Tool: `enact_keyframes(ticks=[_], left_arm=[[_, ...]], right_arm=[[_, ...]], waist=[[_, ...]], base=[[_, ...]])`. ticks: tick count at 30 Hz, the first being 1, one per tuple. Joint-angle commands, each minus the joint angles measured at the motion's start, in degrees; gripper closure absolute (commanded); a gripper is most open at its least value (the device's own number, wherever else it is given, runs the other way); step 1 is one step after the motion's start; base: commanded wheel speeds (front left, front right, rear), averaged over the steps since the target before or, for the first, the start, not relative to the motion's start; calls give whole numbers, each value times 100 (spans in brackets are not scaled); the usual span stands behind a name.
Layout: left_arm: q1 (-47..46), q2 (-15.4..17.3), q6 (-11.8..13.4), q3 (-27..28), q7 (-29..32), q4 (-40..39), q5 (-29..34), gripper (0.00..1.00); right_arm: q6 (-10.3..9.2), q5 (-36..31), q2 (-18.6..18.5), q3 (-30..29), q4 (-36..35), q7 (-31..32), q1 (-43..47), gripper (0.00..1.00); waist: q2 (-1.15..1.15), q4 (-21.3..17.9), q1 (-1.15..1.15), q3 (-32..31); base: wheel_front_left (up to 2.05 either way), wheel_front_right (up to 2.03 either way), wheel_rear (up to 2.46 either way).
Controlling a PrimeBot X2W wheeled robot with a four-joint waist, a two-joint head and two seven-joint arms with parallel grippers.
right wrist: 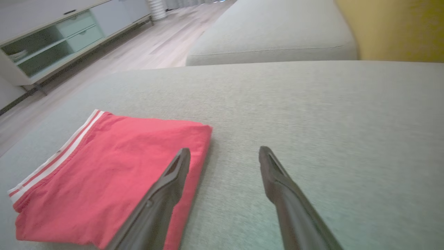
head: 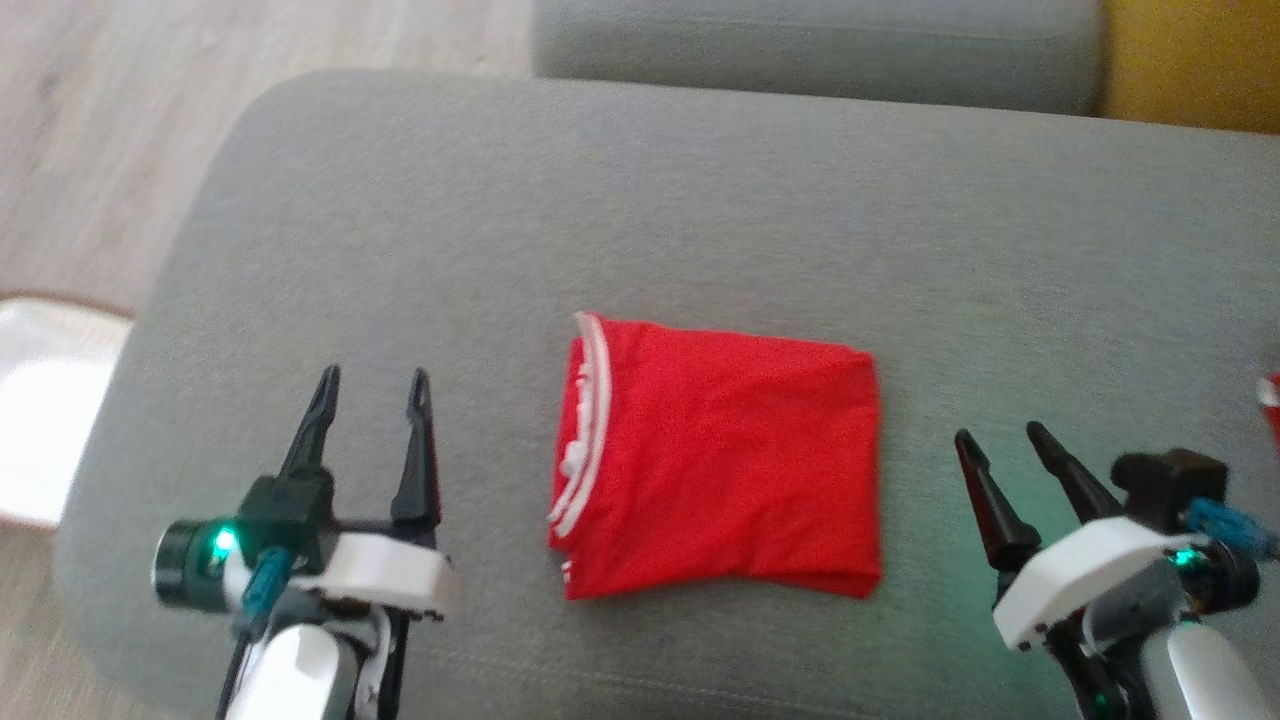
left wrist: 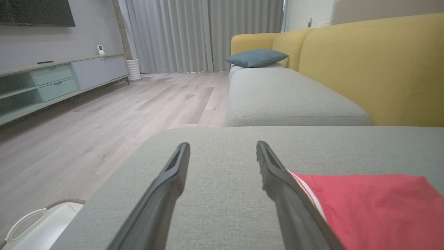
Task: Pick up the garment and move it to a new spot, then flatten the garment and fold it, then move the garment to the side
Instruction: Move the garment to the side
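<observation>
Left gripper: over the near left part of the grey seat, fingers spread wide and pointing toward the far edge, nothing between them. Right gripper: over the near right part of the seat, fingers parted, likewise empty, its inner finger just beside the shorts' right edge. Red shorts: folded into a rough rectangle, lying flat on the seat between the two grippers and nearer the near edge than the far one; white-striped band along the side facing the left gripper, plain folded edge toward the right gripper; touched by neither. Small red item: at the seat's right edge, too little in view to identify. White basket: on the wooden floor off the seat's left edge. Second grey seat: beyond the far edge, with a yellow backrest on its right. Teal pillow: at that seat's far end. Low cabinet: against the wall across the floor. Grey curtains: farthest back.
</observation>
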Motion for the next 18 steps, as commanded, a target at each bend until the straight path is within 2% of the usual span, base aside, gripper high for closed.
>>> enact_keyframes(ticks=[1,6,13,14,15,16,17,18], left_arm=[[-349,19,-25,159,-67,-133,72,0],[-620,-108,-114,23,-174,41,136,0],[-702,-153,-174,-11,-213,120,178,0],[-708,-154,-178,-6,-214,111,185,0],[-711,-152,-181,2,-215,95,193,0],[-714,-151,-185,9,-216,79,200,0],[-719,-150,-189,15,-216,68,210,0],[-725,-146,-193,20,-216,57,221,0]], right_arm=[[37,62,-92,145,-92,-19,-267,0],[37,218,-110,362,624,10,-497,0],[37,319,-18,596,1490,376,-721,0],[37,344,-4,623,1564,463,-740,16],[37,378,6,649,1607,518,-768,50],[37,396,2,676,1630,542,-799,78],[37,410,-6,708,1643,558,-822,100],[37,428,-14,749,1640,569,-845,100]], waist=[[0,338,0,206],[0,722,0,290],[0,883,0,324],[0,883,0,332],[0,877,0,342],[0,869,0,353],[0,854,0,362],[0,829,0,371]], base=[[0,0,0],[0,0,0],[0,0,0],[0,0,0],[0,0,0],[0,0,0],[0,0,0],[0,0,0]])
